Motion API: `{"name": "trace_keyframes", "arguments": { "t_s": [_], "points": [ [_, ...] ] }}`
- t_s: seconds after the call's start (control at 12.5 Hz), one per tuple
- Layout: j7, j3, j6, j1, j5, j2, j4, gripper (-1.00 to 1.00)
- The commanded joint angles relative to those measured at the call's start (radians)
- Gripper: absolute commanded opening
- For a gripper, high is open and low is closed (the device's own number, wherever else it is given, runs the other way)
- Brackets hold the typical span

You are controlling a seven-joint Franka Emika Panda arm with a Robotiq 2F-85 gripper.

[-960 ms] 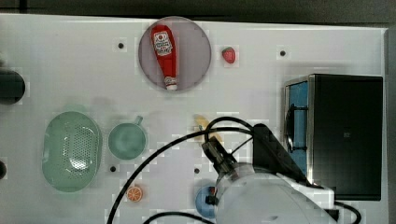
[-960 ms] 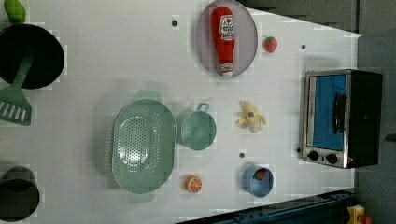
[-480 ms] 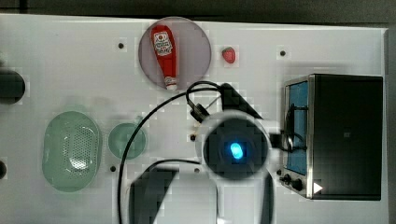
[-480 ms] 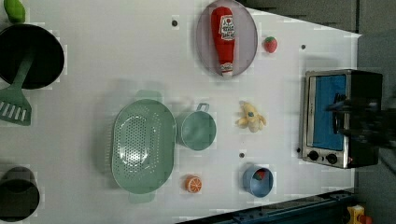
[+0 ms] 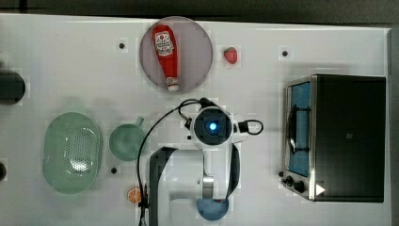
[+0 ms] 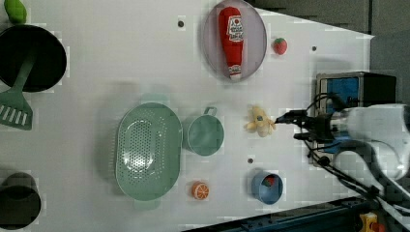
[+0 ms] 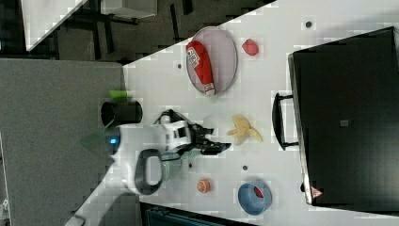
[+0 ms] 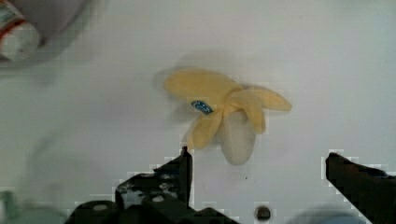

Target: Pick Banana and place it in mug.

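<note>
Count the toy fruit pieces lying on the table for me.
4: banana right of the mug in the left view, strawberry beside the plate, orange slice, red piece in the blue bowl.

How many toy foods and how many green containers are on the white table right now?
Toy foods: 5: peeled yellow banana, red strawberry, round orange slice, red ketchup bottle, red piece in the blue bowl.
Green containers: 2: pale green mug, oval perforated green colander.
Total: 7
</note>
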Motion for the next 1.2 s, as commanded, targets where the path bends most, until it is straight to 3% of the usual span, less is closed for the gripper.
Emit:
{"name": "trace_keyframes", "arguments": {
  "t_s": [0.08,0.72,0.8,0.88,1.2],
  "points": [
    [-0.097,-0.008,0.146,-0.010,-0.005,0.072,-0.006,1.00],
    [-0.097,0.022,0.340,-0.009,-0.005,0.274,-0.003,1.00],
    [-0.097,0.024,0.340,-0.010,-0.005,0.275,-0.003,0.90],
    [-0.097,0.023,0.339,-0.011,-0.005,0.275,-0.005,0.49],
    [-0.097,0.025,0.341,-0.012,-0.005,0.274,-0.004,-0.34]
  ]
}}
